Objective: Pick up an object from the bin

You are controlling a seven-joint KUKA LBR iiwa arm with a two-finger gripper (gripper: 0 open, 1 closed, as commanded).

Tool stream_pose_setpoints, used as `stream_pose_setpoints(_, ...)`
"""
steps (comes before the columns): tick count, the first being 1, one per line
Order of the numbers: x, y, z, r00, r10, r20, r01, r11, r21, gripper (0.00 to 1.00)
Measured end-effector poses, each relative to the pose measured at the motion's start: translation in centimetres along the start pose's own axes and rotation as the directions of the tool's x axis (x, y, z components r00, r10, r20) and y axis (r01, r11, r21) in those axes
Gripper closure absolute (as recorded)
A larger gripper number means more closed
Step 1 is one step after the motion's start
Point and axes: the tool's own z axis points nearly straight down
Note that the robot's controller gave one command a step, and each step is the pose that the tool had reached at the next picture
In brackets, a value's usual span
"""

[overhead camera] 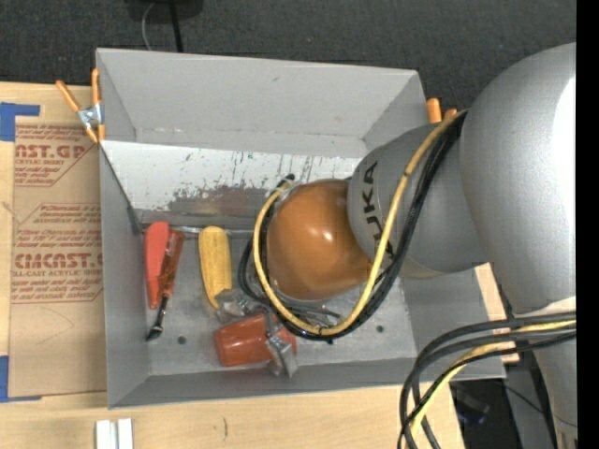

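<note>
My gripper (267, 333) hangs just over a red block (239, 344): likely light, stiff; take its flat sides. Clenched or released, I cannot tell.

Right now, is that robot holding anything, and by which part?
Cannot be told. The gripper is down at a red blocky thing near the lower wall of the bin, but the arm's orange cover hides any hold.

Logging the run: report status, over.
Gripper low at front of bin, over a red block. Block on the floor. Yellow corn cob close beside; orange-handled tool farther off.
</note>
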Motion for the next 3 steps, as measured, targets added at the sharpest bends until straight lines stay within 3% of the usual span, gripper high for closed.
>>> stream_pose_setpoints(1, 0.50, -0.23, 1.14, 1.000, 0.002, 0.002, -0.002, 1.000, -0.002, 1.00)
stream_pose_setpoints(3, 0.63, -0.17, 0.72, 1.000, 0.001, -0.003, -0.001, 1.000, -0.003, 1.00)
